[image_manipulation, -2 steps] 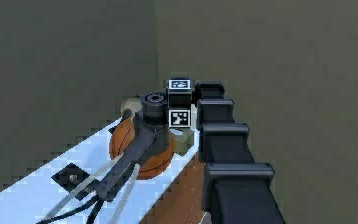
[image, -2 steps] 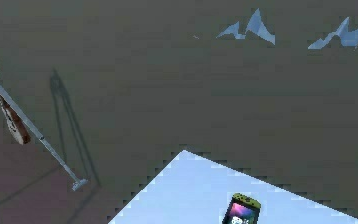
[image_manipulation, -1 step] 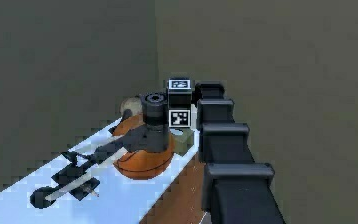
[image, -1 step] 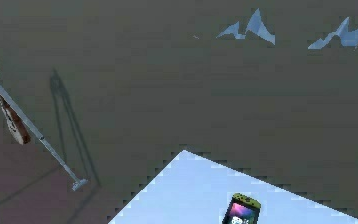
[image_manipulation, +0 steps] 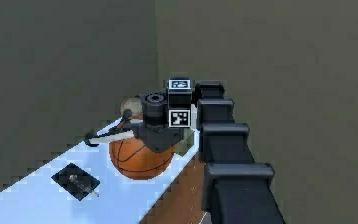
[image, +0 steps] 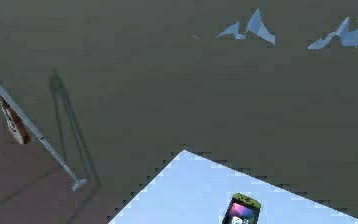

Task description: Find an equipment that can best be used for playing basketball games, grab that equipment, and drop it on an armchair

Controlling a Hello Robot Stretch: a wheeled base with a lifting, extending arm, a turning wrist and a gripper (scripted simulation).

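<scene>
**Forward view.** You are looking down at a pale blue table (image: 287,190); its corner pokes up from the bottom edge, right of centre. A small dark slab (image: 241,210) with a coloured face, phone-like, lies on the table at the picture's bottom edge. Well apart from the table's left corner stands a thin grey stand (image: 49,140) with splayed legs. A brown object (image: 14,122) leans or hangs against its upper part, and you can't tell what it is. Far past the table, high in the picture, sit some pale blue jagged shapes (image: 249,28) against the dark wall.

**Arm side view.** The table runs up from the lower left, with a brown side panel showing under its right edge. The arm (image_manipulation: 232,160) comes up from the bottom edge along that right side of the table. At its far end are the white marker squares (image_manipulation: 180,100), and the gripper (image_manipulation: 99,136) reaches left from them over the tabletop.

- The basketball (image_manipulation: 137,158), orange with dark seams, rests on the table directly under the gripper's dark body.
- The fingers (image_manipulation: 115,131) cross the ball's upper left and run on past it to the left.
- You can't tell whether they touch the ball or hang above it.
- You can't tell the state of the claw either, or whether it holds anything.
- A beige rounded thing (image_manipulation: 129,104) sits on the table just behind the gripper.
- A flat dark piece (image_manipulation: 77,180) lies on the table left of the ball, apart from it.
</scene>
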